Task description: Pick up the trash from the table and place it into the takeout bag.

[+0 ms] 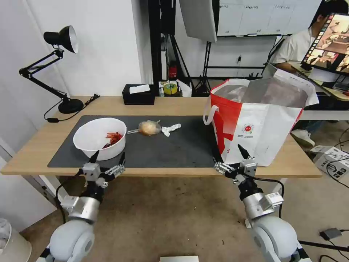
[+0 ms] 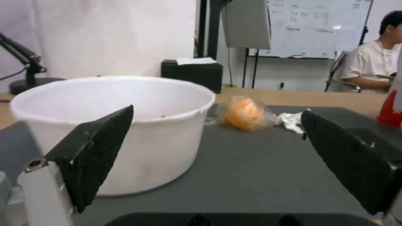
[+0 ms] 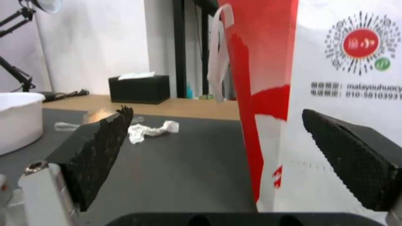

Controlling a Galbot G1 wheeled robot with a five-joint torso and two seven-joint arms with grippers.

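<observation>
Tools sat low at the near edge of the tabletop (image 1: 174, 105), and we saw both spread wide, grasping nothing. The left tool (image 1: 108, 157) hung just before the mat's (image 1: 181, 145) near left corner, its dark fingers (image 2: 98, 150) parted, with the bowl (image 1: 99, 138) right in front of it. In the left wrist view the bowl's white wall stood close behind one finger. We made out red shells (image 1: 113, 138) inside the bowl, toward its right side.

The right tool (image 1: 229, 156) hovered at the near edge by the bag (image 1: 261, 120), one finger against the mat's near right corner and the other up in front of the bag's white face. The bag stood upright on the right part of the tabletop, partly on the mat, its foil-lined mouth open and a white handle (image 1: 210, 113) hanging on its left side.

Farther back on the mat, between bowl and bag, lay the bun (image 1: 149, 127) in its clear wrap, with the tissue (image 1: 170, 129) just to its right. Beyond the mat a black tissue box (image 1: 138, 94) sat at the far edge, and a black lamp (image 1: 54, 69) stood at the far left corner.
</observation>
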